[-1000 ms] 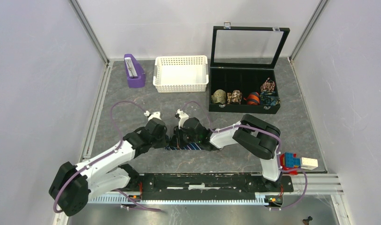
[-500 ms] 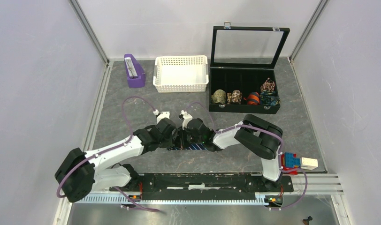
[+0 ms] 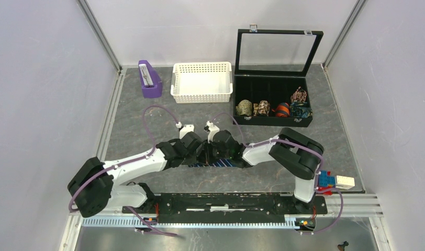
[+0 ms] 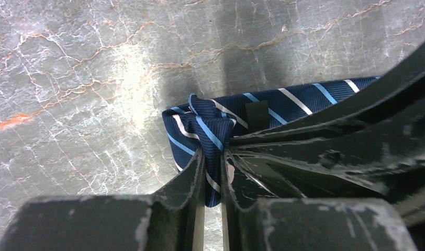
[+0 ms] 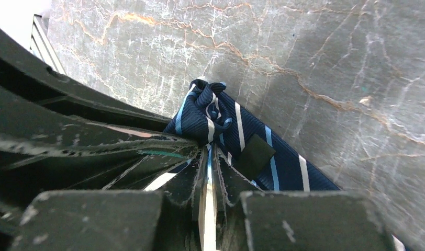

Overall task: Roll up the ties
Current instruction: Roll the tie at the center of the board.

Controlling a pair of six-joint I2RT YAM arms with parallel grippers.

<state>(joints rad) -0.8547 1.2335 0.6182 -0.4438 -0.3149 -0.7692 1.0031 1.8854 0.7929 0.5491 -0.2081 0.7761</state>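
The navy tie with thin light-blue and white stripes [image 3: 221, 163] lies on the grey table near the front, mostly hidden under both wrists. My left gripper [image 3: 201, 155] is shut on its bunched, folded end [image 4: 205, 125]; fabric shows squeezed between the fingers [image 4: 192, 175]. My right gripper [image 3: 209, 155] meets it from the right, shut on the same bunched end [image 5: 205, 112]. The flat strip [image 5: 273, 157] with a small black loop runs away to the right.
An open black display case [image 3: 273, 112] at the back right holds several patterned rolls. A white basket [image 3: 202, 82] and a purple holder [image 3: 149, 79] stand at the back. Coloured blocks [image 3: 333, 181] lie by the front right edge.
Both grippers have shifted a little to the right along the table, still together on the tie's end. The left arm has stretched further across.
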